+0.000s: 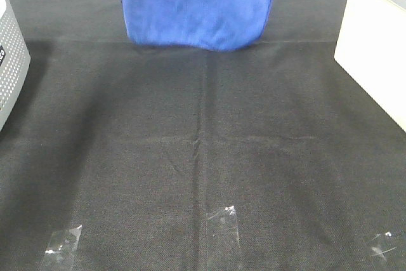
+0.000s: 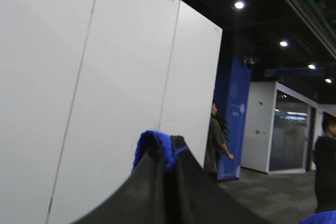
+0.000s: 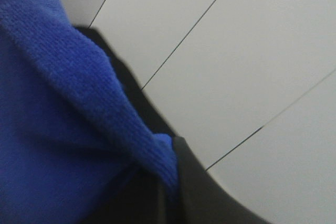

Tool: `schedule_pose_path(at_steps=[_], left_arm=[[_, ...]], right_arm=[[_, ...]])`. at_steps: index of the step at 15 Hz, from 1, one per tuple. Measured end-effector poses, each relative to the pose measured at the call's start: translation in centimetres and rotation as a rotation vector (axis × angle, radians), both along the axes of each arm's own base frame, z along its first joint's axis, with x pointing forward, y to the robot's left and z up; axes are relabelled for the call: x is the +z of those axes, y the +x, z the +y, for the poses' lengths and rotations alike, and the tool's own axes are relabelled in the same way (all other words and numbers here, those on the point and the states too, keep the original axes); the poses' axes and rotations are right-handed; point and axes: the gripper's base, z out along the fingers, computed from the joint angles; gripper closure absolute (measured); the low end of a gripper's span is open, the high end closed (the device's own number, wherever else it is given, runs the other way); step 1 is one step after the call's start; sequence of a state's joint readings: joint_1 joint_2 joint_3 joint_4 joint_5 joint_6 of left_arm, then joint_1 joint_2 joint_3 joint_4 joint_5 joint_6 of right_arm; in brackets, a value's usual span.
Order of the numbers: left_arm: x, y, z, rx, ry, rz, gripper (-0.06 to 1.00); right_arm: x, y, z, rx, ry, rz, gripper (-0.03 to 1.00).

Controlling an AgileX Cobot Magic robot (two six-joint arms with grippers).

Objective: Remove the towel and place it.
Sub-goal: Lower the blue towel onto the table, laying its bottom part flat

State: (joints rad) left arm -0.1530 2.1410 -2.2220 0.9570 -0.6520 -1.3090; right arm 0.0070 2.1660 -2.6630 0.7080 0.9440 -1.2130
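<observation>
The royal-blue towel (image 1: 198, 6) hangs at the far middle of the exterior high view, its lower edge near the black cloth; its top runs out of the picture. Neither gripper shows in that view. In the left wrist view my left gripper (image 2: 168, 153) is shut on a small bunch of the towel's edge (image 2: 152, 142), pinched between dark fingers (image 2: 157, 192). In the right wrist view my right gripper (image 3: 170, 156) is shut on the towel (image 3: 63, 129), which drapes away from it in a wide fold.
A black fabric covering (image 1: 203, 157) spreads over the table, with clear tape patches (image 1: 223, 223) near the front edge. A grey perforated box (image 1: 11, 55) stands at the left and a white box (image 1: 374, 42) at the right. White wall panels (image 2: 79, 77) fill the wrist views.
</observation>
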Motion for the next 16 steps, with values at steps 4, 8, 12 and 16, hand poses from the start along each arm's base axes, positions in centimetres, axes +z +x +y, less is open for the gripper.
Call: schedule_pose_path(at_steps=[4, 8, 12, 16], left_arm=[[-6.9, -0.5, -1.1, -0.1, 0.096, 0.171, 0.94], [-9.0, -4.4, -0.5, -0.057, 0.192, 0.25, 0.94], [-9.7, -7.2, 0.0, -0.049, 0.226, 0.299, 0.94], [-11.2, -9.5, -0.1, -0.113, 0.299, 0.459, 0.94]], right_arm=[[-2.5, -1.0, -0.3, 0.023, -0.136, 0.27, 0.96], [-3.4, -1.1, -0.7, -0.042, -0.12, 0.361, 0.96], [-5.4, -3.5, -1.0, -0.05, -0.161, 0.521, 0.96], [-8.9, -8.0, -1.0, 0.011, -0.216, 0.686, 0.96]])
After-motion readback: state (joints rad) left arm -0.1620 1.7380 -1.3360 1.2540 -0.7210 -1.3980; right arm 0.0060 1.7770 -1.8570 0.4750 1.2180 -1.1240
